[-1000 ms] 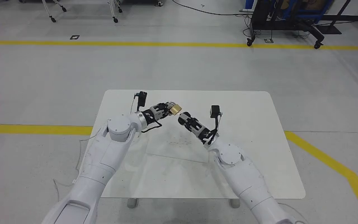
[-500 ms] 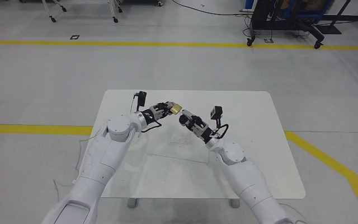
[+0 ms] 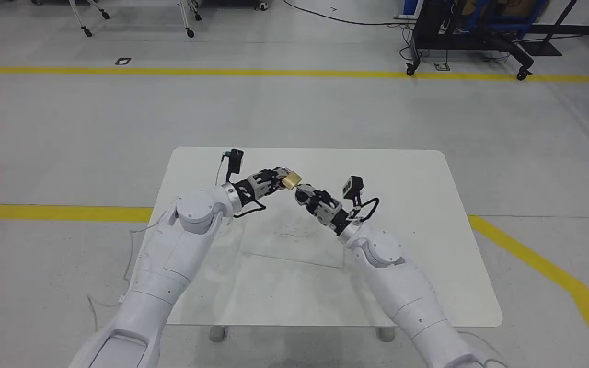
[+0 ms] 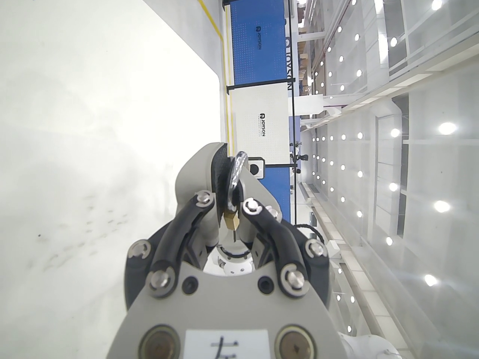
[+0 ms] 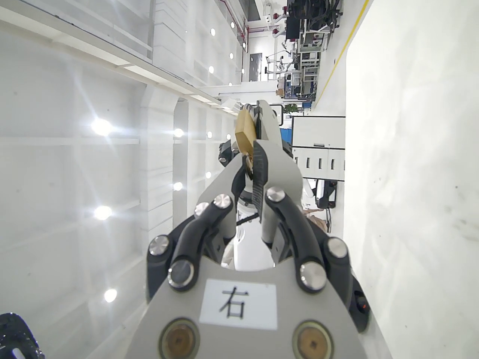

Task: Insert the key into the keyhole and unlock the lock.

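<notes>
Above the white table [image 3: 414,184] the two arms meet tip to tip. My left gripper [image 3: 275,178] [image 4: 232,168] is shut on the silver shackle [image 4: 237,173] of a brass padlock [image 3: 290,180]; a corner of the brass body [image 4: 231,221] shows between its fingers. My right gripper [image 3: 303,194] [image 5: 254,151] is shut on a small key [image 5: 247,162], and the key's tip sits against the underside of the padlock [image 5: 245,132]. The keyhole itself is hidden by the fingers.
The table top around the arms is bare, with faint scuff marks [image 3: 294,235] near its middle. A dark equipment cart [image 3: 469,37] stands far back on the floor, beyond the yellow floor line [image 3: 276,71].
The right wrist has rolled a little while staying at the padlock, so its camera mount has shifted. The left arm and the padlock have hardly moved.
</notes>
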You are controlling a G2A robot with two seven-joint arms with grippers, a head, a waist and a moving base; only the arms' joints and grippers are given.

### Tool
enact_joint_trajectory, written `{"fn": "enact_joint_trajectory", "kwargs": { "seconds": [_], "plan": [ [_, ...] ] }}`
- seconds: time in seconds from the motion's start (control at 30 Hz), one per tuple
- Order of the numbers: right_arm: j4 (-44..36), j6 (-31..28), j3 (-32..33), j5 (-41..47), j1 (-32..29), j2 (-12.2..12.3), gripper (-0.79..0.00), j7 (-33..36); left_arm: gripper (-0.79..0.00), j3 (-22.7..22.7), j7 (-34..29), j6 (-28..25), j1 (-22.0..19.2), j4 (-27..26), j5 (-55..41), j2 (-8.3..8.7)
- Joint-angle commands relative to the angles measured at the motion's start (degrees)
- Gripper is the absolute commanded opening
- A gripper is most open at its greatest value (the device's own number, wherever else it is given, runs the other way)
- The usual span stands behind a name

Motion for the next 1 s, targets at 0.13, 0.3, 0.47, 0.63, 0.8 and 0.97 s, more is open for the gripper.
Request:
{"fn": "enact_joint_trajectory", "kwargs": {
  "seconds": [0.13, 0.3, 0.47, 0.63, 0.8, 0.97],
  "plan": [
    [0.7, 5.0, 0.2, 8.1, 0.4, -0.3, -0.785, 5.0, -0.785, 0.0, -0.3, -1.0, 0.1, -0.3, 0.4, 0.05],
    [2.8, 15.9, 1.5, 19.0, 1.5, -0.4, -0.785, 11.9, -0.785, 0.2, -0.6, -3.3, 0.3, -1.3, 2.2, 0.22],
    [5.7, 25.3, 3.1, 26.9, 3.0, -0.3, -0.785, 17.1, -0.785, 0.1, -0.8, -4.9, 0.8, -2.0, 2.7, 0.35],
    [7.8, 29.9, 3.5, 30.8, 3.7, -0.3, -0.785, 20.7, -0.785, -0.2, -0.2, -5.9, 1.1, -2.4, 3.3, 0.49],
    [8.9, 28.9, 3.8, 29.5, 4.3, 0.0, -0.785, 20.8, -0.785, -0.3, -0.2, -6.2, 1.4, -2.8, 3.5, 0.59],
    [7.4, 21.3, 4.2, 24.0, 3.7, 0.6, 0.000, 20.7, -0.785, -0.5, 0.2, -4.8, 1.5, -2.6, 3.0, 0.61]
  ]
}}
